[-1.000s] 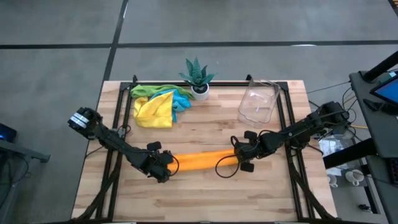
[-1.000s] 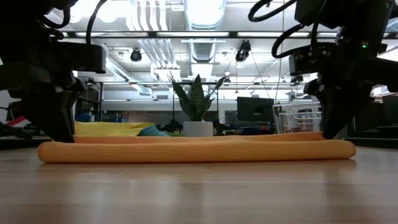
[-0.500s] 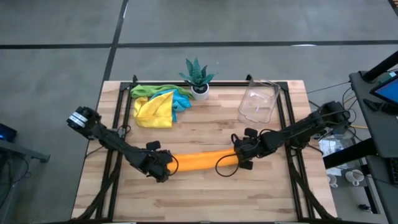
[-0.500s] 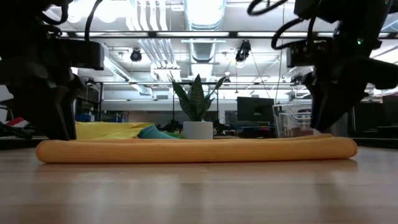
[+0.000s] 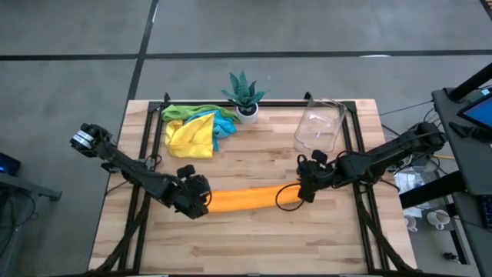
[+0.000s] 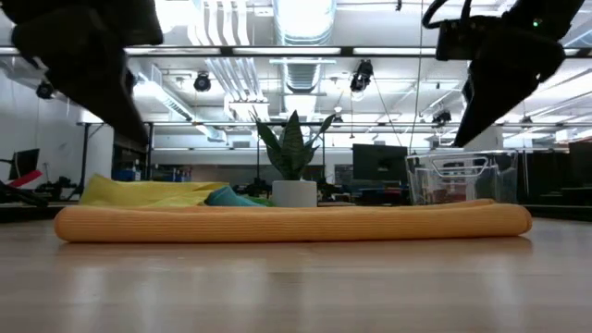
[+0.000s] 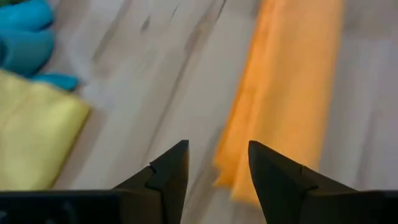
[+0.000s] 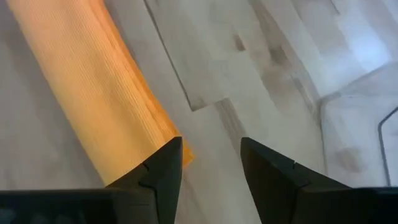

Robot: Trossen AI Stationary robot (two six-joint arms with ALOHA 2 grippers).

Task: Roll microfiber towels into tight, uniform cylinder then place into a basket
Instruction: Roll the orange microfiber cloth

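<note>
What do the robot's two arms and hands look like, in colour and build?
Both arms are dark, nearly black, jointed links with looping black cables alongside. The left hand and the right hand each end in two dark, angular, wedge-shaped fingers, with the same pair on the right. The left arm's outer end shows a pale patch. No other markings are readable.

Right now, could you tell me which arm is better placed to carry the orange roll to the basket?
Probably the right. Its open gripper hovers at the orange roll's end nearest the basket. The left gripper, also open, sits at the far end, with the whole roll between it and the basket.
</note>
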